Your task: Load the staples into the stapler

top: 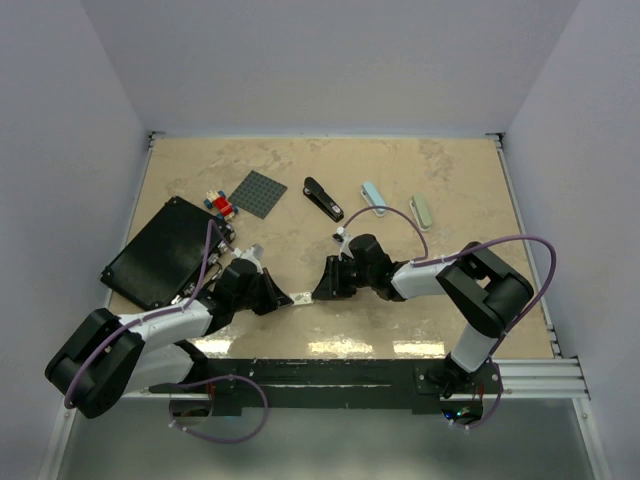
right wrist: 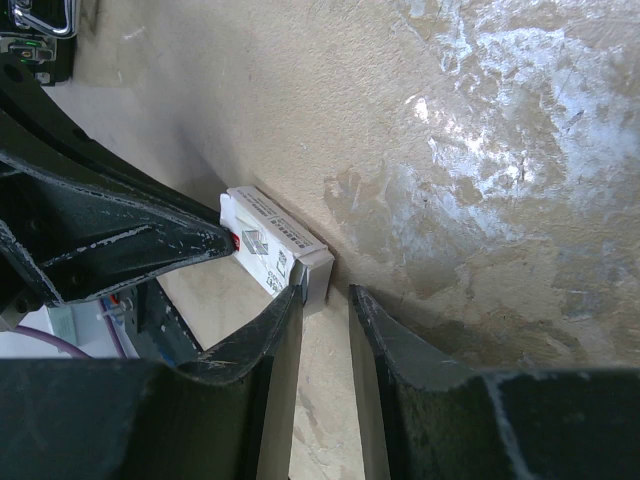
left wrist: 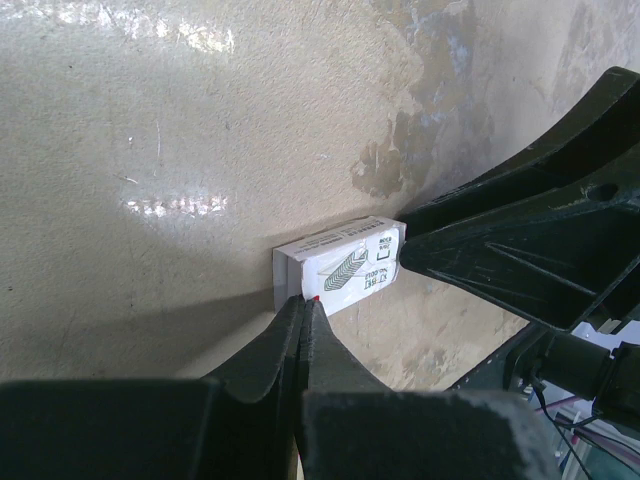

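A small white printed box [top: 300, 297] lies on the table between my two grippers. The staples themselves do not show. My left gripper [left wrist: 303, 302] is shut, its tips pressed against one end of the box [left wrist: 340, 265]; I cannot tell whether they pinch a flap. From the other side my right gripper [right wrist: 327, 292] stands open around the far end of the box [right wrist: 275, 245], its left finger [right wrist: 285, 320] touching it and a gap to the other finger. A black stapler [top: 323, 199] lies farther back, away from both grippers.
A light blue stapler [top: 374, 198] and a pale green one [top: 422, 211] lie right of the black one. A black case [top: 165, 250] sits at the left, with a grey baseplate [top: 257, 192] and small coloured bricks [top: 220, 205] behind it.
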`<state>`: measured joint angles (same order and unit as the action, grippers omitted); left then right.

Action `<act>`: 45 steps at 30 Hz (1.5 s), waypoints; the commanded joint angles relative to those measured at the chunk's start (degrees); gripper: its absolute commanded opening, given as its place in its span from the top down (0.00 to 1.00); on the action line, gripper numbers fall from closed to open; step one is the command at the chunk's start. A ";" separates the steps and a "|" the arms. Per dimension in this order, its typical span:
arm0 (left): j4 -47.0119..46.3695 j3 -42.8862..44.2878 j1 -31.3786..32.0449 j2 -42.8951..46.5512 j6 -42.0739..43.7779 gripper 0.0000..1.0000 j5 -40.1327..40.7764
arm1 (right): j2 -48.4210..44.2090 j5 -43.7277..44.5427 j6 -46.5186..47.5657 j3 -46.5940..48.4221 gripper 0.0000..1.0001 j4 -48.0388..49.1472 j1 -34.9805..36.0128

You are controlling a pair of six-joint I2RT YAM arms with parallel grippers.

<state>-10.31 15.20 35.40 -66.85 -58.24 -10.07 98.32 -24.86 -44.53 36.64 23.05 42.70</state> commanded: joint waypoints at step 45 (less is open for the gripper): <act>-2.88 -1.40 0.29 2.16 -1.97 1.00 1.19 | -2.88 12.38 2.34 13.18 1.00 -22.87 3.88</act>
<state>-12.01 14.24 35.40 -65.95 -59.61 -10.04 97.82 -16.21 -43.83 45.95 4.43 46.13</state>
